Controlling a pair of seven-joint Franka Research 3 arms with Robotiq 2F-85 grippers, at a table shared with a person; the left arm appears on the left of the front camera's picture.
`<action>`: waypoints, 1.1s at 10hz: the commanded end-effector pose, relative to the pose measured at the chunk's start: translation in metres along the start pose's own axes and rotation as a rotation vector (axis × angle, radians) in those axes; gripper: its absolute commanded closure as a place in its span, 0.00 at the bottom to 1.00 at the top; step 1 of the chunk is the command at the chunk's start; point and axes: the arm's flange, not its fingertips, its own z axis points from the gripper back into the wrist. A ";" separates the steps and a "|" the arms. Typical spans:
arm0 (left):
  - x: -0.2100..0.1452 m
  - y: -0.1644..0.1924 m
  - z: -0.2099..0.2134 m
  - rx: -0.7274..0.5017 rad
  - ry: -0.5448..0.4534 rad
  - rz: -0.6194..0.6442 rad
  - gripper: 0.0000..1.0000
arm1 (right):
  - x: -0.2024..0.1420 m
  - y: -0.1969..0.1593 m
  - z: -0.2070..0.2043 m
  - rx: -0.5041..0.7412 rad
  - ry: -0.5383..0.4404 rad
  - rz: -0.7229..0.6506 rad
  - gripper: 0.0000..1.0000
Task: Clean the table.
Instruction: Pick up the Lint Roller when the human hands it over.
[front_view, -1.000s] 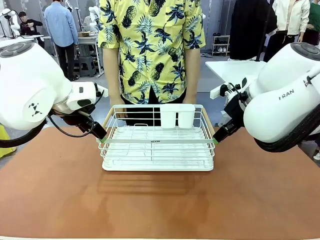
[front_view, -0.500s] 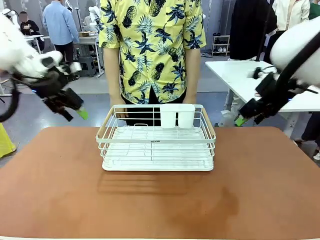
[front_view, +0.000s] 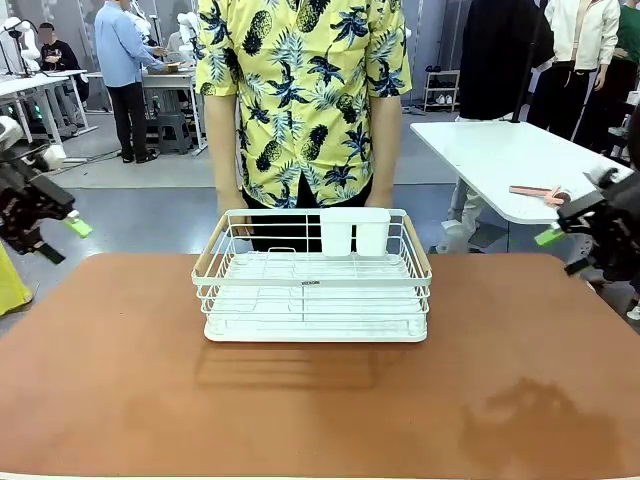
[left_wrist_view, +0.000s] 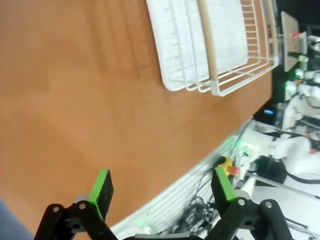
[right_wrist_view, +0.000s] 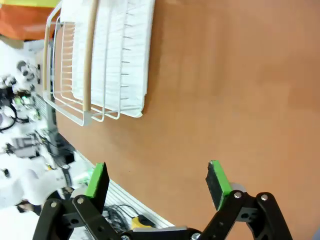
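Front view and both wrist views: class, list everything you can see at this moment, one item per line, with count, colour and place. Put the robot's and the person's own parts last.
table: one, reddish-brown, spanning the foreground.
dish rack: one, white wire with tan handles, standing on the table's far half, centred.
cutlery holder: one, white, on the rack's far rim.
white table: one, behind at the right.
pink item: one, flat, on the white table; too small to identify.
person: one, yellow patterned shirt, standing behind the rack.
left gripper: black, green pads, open, off the table's left edge.
right gripper: black, green pads, open, off the right edge.

Bright, even overhead light; soft shadow beside the dish rack on the table; wrist views blurred.
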 end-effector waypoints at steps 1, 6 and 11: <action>0.007 0.012 0.025 -0.076 -0.006 0.080 0.00 | 0.011 -0.026 0.017 0.095 -0.052 -0.120 0.00; -0.005 0.035 0.035 -0.095 -0.012 0.101 0.00 | -0.003 -0.080 0.048 0.184 -0.085 -0.264 0.00; 0.006 0.039 0.045 -0.187 0.029 0.130 0.00 | 0.004 -0.082 0.049 0.207 -0.082 -0.275 0.00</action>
